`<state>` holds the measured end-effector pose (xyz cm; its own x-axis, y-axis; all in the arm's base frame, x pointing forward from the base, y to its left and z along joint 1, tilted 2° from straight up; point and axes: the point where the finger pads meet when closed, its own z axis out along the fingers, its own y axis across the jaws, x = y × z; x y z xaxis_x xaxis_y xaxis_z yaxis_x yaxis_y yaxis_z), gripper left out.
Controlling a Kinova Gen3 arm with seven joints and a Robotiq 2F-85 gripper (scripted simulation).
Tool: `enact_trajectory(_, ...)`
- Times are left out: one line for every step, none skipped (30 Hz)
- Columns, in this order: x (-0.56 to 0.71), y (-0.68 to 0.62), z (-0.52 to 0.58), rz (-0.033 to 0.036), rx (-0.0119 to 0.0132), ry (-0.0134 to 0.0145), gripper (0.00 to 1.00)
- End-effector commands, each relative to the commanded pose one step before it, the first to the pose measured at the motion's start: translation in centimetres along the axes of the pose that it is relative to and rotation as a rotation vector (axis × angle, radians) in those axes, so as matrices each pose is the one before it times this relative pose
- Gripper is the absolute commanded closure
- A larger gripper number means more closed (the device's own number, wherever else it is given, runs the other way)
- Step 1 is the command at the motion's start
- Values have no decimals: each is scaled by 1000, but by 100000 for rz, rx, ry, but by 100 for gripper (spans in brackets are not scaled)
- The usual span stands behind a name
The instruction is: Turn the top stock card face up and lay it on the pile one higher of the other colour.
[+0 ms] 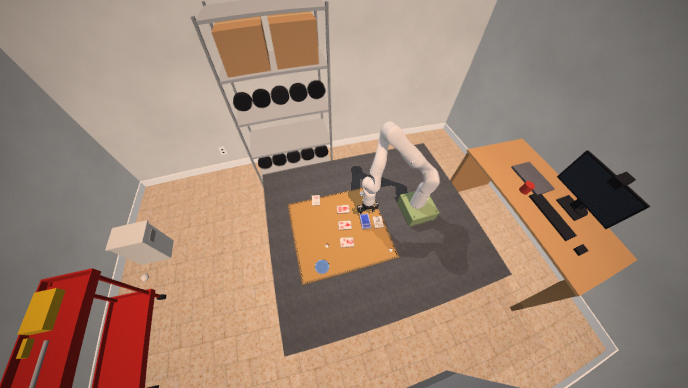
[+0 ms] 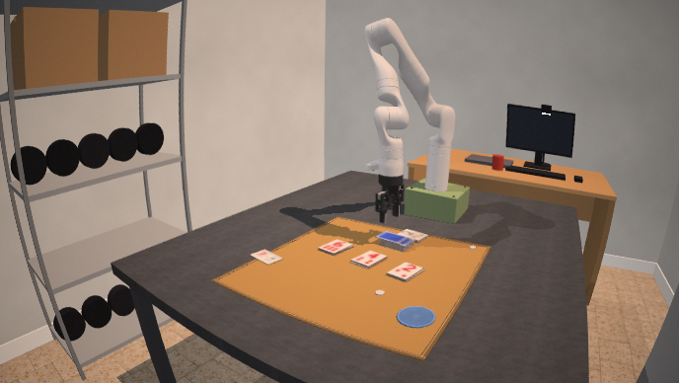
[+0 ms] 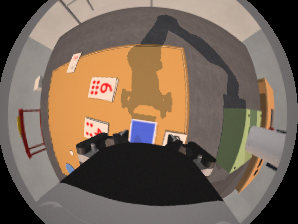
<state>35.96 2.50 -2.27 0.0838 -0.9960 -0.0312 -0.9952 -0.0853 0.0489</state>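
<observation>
My gripper (image 1: 368,209) (image 2: 389,217) (image 3: 148,137) is open and empty, pointing down above the mat close to the stock. The blue-backed face-down stock (image 1: 365,221) (image 2: 395,239) (image 3: 142,130) is a neat low stack. A pale face-up card (image 1: 378,222) (image 2: 414,235) lies beside it on the robot's side; its print is unclear. Three face-up piles stand in a row: a red six (image 1: 342,209) (image 2: 336,247) (image 3: 103,89), a red four (image 1: 345,225) (image 2: 368,259) (image 3: 96,125) and a red two (image 1: 347,242) (image 2: 405,270). The two is hidden in the wrist view.
A loose face-up card (image 1: 316,200) (image 2: 266,257) (image 3: 74,62) lies at the orange mat's (image 1: 310,230) (image 2: 296,281) edge, apparently a seven. A blue disc (image 1: 321,266) (image 2: 415,316) and two small white discs lie on the mat. The green robot base (image 1: 419,212) (image 2: 436,204) stands beyond the stock.
</observation>
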Motion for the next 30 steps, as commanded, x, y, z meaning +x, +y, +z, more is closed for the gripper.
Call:
enact_trajectory(2061, -1073, -1966, 4361, 2985, 1, 15)
enact_trajectory(38, 7, -57, -5, 2, 12, 15)
enact_trajectory(0, 0, 0, 0, 0, -2, 15)
enact_trajectory(0, 0, 0, 0, -2, -14, 15)
enact_trajectory(1, 1, 1, 0, -4, -38, 15)
enact_trajectory(1, 1, 2, 0, -7, -71, 15)
enact_trajectory(2, 2, 3, 0, -11, -112, 15)
enact_trajectory(3, 3, 4, -1, -16, -161, 15)
enact_trajectory(4, 3, 5, -1, -20, -216, 15)
enact_trajectory(5, 4, 5, -1, -24, -275, 15)
enact_trajectory(6, 4, 6, -1, -26, -339, 15)
enact_trajectory(8, 4, 6, -1, -28, -405, 15)
enact_trajectory(9, 4, 6, -1, -27, -473, 15)
enact_trajectory(10, 4, 5, -1, -24, -543, 15)
enact_trajectory(11, 2, 3, -1, -18, -612, 15)
enact_trajectory(12, 1, 1, -1, -10, -681, 15)
enact_trajectory(0, 0, 0, 0, 0, 0, 15)
enact_trajectory(0, 0, 0, 0, 0, 0, 15)
enact_trajectory(12, -2, -2, 0, 3, -749, 15)
enact_trajectory(13, -5, -6, 0, 19, -814, 15)
enact_trajectory(14, -9, -12, 0, 39, -877, 15)
enact_trajectory(14, -13, -18, 0, 62, -935, 15)
enact_trajectory(19, 5, 7, -1, -33, -994, 15)
enact_trajectory(21, 13, 18, -1, -73, -1052, 15)
enact_trajectory(21, 8, 11, -1, -46, -1103, 15)
enact_trajectory(20, 2, 3, -1, -16, -1148, 15)
enact_trajectory(19, -4, -5, -1, 18, -1187, 15)
enact_trajectory(18, -11, -15, -2, 55, -1220, 15)
enact_trajectory(17, -18, -24, -3, 94, -1245, 15)
enact_trajectory(28, 16, 23, 3, -96, -1294, 15)
